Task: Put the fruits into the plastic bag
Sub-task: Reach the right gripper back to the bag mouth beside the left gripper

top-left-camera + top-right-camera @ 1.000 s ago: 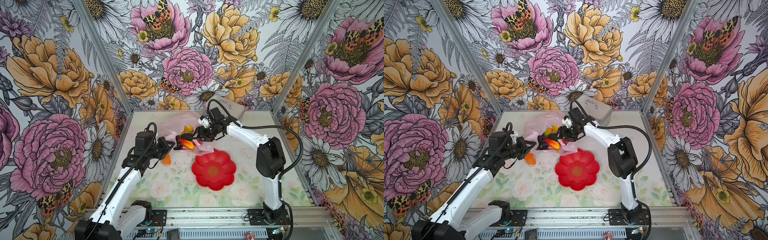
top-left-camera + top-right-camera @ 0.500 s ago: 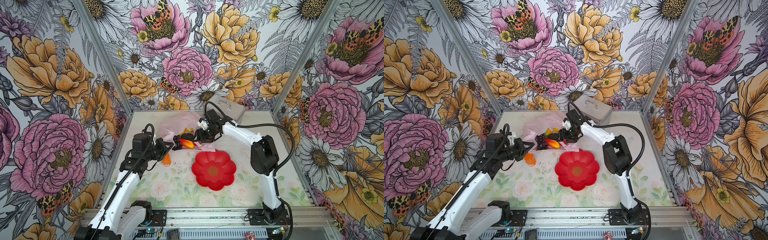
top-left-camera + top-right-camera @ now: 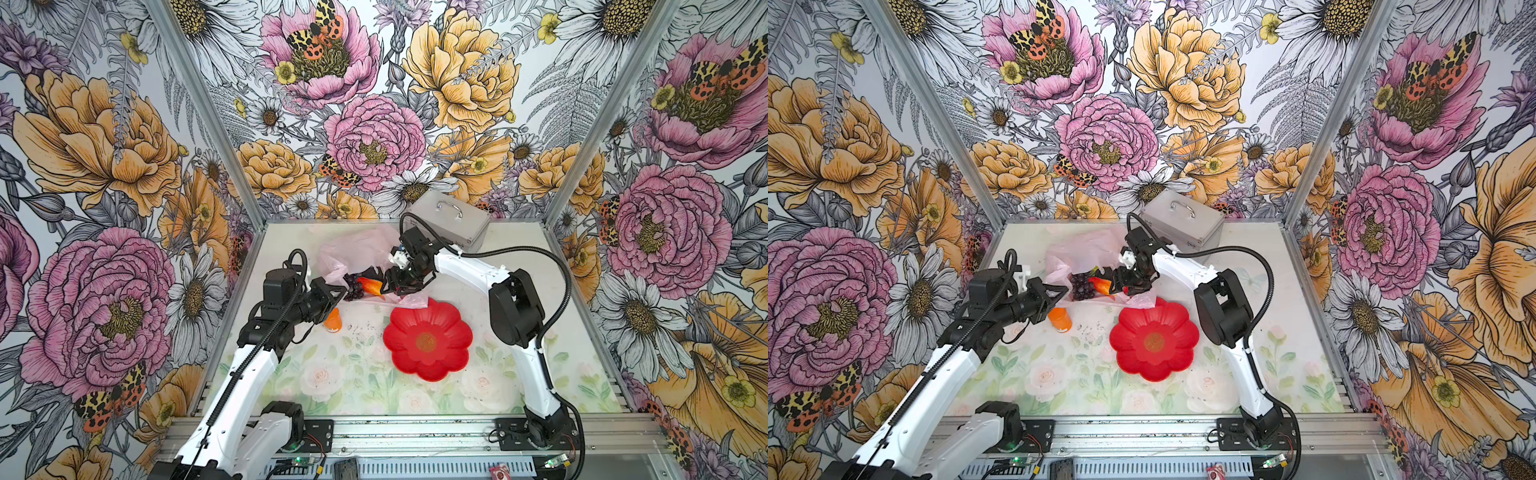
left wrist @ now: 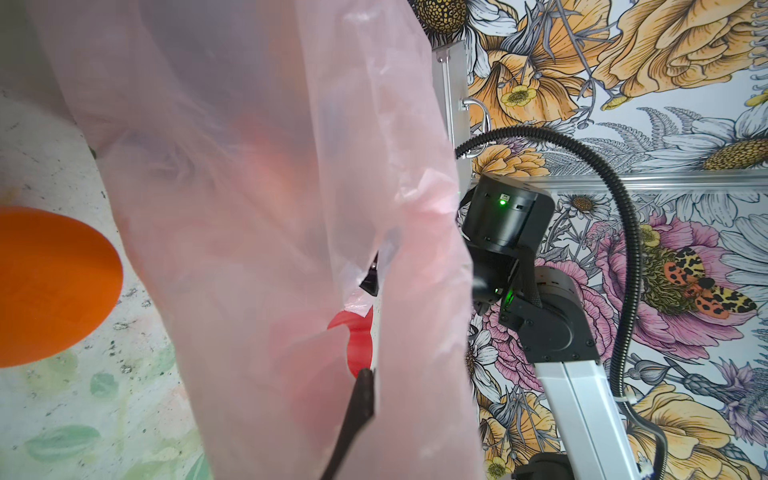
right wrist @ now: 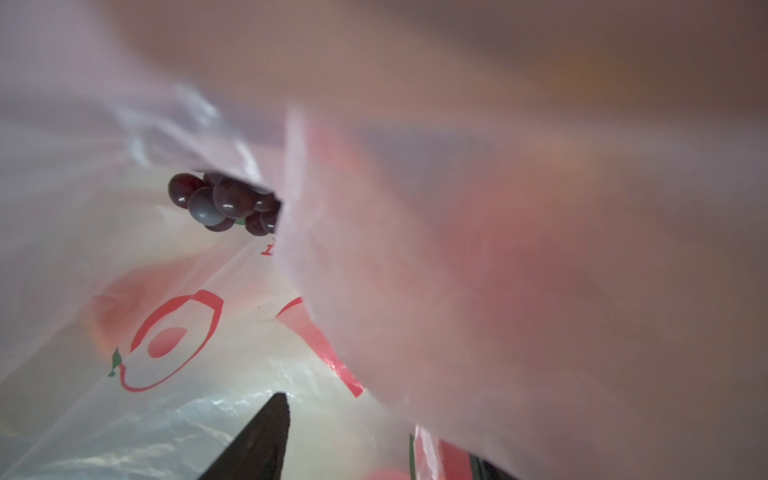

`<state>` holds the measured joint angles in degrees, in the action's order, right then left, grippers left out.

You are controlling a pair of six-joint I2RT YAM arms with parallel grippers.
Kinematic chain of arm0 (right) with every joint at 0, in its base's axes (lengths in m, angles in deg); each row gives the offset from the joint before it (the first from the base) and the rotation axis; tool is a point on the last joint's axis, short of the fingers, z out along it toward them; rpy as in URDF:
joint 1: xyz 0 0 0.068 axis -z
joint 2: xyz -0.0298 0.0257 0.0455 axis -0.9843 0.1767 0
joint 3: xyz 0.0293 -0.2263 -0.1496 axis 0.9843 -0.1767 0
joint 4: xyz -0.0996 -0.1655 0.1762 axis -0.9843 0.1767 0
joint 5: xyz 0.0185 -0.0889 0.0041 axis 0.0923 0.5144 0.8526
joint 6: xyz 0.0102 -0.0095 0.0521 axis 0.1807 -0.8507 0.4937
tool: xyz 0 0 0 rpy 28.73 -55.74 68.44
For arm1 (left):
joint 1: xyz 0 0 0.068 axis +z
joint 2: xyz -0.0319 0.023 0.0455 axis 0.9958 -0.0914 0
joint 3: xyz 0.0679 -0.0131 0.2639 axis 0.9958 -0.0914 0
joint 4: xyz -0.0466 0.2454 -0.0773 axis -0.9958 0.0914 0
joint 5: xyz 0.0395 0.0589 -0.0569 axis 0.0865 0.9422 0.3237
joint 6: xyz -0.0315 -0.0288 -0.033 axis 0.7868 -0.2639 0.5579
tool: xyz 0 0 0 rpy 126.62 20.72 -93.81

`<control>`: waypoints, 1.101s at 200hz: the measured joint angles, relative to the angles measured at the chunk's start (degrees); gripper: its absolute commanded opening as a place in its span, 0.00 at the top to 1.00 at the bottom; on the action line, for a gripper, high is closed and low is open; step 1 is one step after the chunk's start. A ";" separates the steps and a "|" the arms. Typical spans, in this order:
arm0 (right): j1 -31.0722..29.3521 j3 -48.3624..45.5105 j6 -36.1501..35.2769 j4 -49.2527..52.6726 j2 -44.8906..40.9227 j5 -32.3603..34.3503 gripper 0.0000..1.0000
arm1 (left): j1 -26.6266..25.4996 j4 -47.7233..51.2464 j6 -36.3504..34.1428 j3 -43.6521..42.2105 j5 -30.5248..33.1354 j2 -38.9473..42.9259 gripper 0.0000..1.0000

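**Pink bag lying open at the back, both grippers at its mouth**

The pale rose-printed table is carrying everything. A boxy silver metal case with a handle is sitting at the back wall. Just in front of it the plastic bag is lying crumpled: thin, translucent pink film with red fruit outlines.

A glossy red flower-shaped plate is resting nearer the front, apart from the bag, and a small orange bottle is standing beside the left arm.

Dark purple grapes, a cluster of shiny beads, are sitting in the bag's mouth next to an orange-red mango.

The left gripper is pressed together, pinching the bag's edge. The right gripper is reaching into the mouth. One dark finger is showing clearly while blurred film is covering the rest, so I cannot tell whether it is gripping anything.
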<state>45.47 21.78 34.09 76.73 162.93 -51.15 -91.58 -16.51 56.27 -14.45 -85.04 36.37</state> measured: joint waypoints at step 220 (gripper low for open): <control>-3.69 -2.12 10.14 -12.35 -4.98 -23.65 0.63 | 0.00 -0.04 0.00 0.00 0.02 -1.16 1.00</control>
<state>41.78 19.66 44.23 64.38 157.95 -74.80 -91.58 -16.55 56.27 -14.45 -85.02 35.21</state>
